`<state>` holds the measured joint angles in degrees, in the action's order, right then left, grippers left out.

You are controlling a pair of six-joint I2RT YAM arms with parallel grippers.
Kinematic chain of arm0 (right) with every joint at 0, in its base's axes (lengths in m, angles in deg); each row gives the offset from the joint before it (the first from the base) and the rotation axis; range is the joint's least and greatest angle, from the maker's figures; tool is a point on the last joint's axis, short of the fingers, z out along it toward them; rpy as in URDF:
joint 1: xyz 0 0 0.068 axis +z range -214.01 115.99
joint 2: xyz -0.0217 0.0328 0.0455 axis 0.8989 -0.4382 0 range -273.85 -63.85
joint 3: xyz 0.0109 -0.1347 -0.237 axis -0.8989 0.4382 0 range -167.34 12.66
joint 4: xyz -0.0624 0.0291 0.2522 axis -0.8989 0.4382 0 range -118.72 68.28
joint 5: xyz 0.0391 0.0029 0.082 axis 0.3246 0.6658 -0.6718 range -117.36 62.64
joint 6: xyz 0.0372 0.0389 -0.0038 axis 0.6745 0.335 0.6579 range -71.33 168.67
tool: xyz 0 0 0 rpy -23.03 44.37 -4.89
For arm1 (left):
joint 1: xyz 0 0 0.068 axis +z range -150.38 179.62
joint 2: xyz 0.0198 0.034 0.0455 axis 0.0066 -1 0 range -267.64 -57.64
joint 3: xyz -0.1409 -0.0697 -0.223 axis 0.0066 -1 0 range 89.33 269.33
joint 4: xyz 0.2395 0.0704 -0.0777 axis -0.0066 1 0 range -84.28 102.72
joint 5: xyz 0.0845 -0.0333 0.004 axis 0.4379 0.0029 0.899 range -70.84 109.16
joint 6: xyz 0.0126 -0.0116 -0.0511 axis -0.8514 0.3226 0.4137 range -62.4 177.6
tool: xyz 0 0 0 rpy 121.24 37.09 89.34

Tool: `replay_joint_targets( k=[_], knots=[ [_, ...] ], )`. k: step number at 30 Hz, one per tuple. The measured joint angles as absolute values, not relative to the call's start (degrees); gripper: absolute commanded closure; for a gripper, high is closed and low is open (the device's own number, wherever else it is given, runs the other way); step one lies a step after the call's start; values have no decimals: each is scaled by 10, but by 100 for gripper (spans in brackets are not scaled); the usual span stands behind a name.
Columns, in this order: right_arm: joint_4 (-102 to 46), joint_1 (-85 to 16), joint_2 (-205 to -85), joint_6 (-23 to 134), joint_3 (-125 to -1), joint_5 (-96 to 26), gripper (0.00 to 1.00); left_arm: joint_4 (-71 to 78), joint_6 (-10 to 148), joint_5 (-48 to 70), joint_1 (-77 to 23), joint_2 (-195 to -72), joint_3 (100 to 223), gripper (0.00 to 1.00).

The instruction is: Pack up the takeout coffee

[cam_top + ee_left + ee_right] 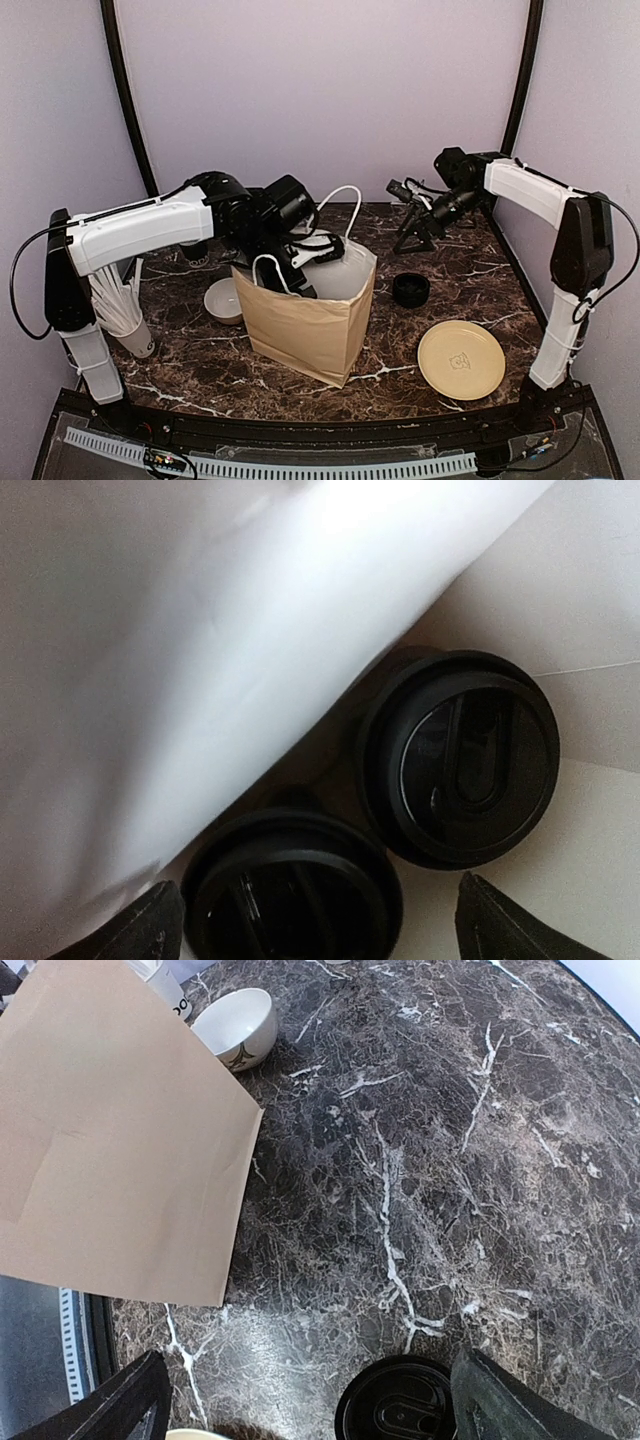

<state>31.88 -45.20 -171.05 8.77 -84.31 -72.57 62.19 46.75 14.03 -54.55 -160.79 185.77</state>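
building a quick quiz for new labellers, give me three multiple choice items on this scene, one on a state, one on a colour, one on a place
1. The right gripper is
A. shut on a napkin
B. open, holding nothing
C. shut on a spoon

2. The plate is
A. beige
B. black
C. red

3. The two lidded cups stand
A. on the plate
B. in the right gripper
C. inside the paper bag

Answers:
1 B, since the right wrist view shows it spread wide with nothing gripped.
2 A, since the top view shows a pale beige disc on the dark marble.
3 C, since the left wrist view looks down on both black lids between the bag's white inner walls.
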Motion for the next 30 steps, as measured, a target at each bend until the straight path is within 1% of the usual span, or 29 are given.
replay_joint_targets(
  k=[21, 30],
  knots=[
    [348, -452, -1717, 85, -869, -726, 1, 586, 459, 138, -536, -1563, 1951, 1],
    [357, -452, -1712, 85, -872, -724, 1, 567, 451, 141, -532, -1514, 1955, 2]
  ],
)
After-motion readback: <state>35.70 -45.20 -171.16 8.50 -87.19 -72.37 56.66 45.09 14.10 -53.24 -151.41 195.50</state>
